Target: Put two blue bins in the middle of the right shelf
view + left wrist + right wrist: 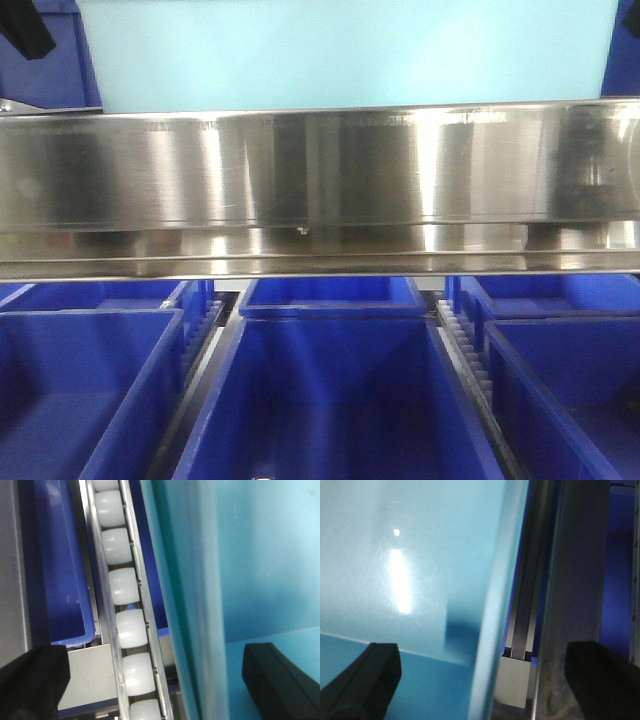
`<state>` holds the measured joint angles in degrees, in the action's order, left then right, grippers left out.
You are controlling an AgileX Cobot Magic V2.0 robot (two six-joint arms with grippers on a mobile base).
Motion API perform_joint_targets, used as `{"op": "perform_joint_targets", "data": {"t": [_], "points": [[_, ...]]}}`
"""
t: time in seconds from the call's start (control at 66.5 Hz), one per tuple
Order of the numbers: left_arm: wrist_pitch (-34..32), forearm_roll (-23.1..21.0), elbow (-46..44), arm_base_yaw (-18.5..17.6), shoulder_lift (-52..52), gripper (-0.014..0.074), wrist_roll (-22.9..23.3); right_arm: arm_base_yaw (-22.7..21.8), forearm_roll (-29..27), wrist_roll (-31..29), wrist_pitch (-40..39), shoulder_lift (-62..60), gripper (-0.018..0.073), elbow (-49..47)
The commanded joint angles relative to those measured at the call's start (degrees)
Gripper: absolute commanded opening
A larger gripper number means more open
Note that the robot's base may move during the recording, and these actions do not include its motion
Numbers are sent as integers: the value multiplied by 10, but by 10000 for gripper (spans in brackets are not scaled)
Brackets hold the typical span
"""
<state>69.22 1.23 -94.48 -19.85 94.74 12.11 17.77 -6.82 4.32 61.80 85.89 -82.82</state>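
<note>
Steel filled the front view, where a brushed shelf beam [320, 180] ran from left to right. Above and beyond it stood the pale blue bin [340, 50], with dark blue bins [330, 400] ranged on the level below, nearer the camera. A roller track [125, 587] ran beside the pale bin's left wall. The left gripper [155, 650] and right gripper [482, 647] each straddled a side wall, jaws spread wide and pinching nothing. By that showing the bin was not in hand. Whether it was the first or second bin, or already on the right shelf, could not be told.
</note>
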Motion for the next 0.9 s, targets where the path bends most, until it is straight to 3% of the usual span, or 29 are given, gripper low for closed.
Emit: {"op": "perform_joint_targets", "data": {"t": [0.0,0.195,0.271,0.346,0.511,0.541,0.887], "points": [[1,-4,1,2,-6,598,0,0,2,-5,-11,-4,568,3],[-12,-4,1,2,-6,562,0,0,0,-5,-29,-2,548,3],[-14,-6,1,2,-6,470,0,0,0,-5,-33,-2,477,3],[-18,-7,1,2,-6,341,0,0,0,-5,-40,-2,348,3],[-26,-12,1,2,-6,-99,0,0,0,-5,-42,-2,-78,3],[-26,-12,1,2,-6,-110,0,0,-2,-5,-42,-2,-165,3],[-28,-26,1,2,-8,-111,0,0,-7,-5,-42,-5,-154,3]]}}
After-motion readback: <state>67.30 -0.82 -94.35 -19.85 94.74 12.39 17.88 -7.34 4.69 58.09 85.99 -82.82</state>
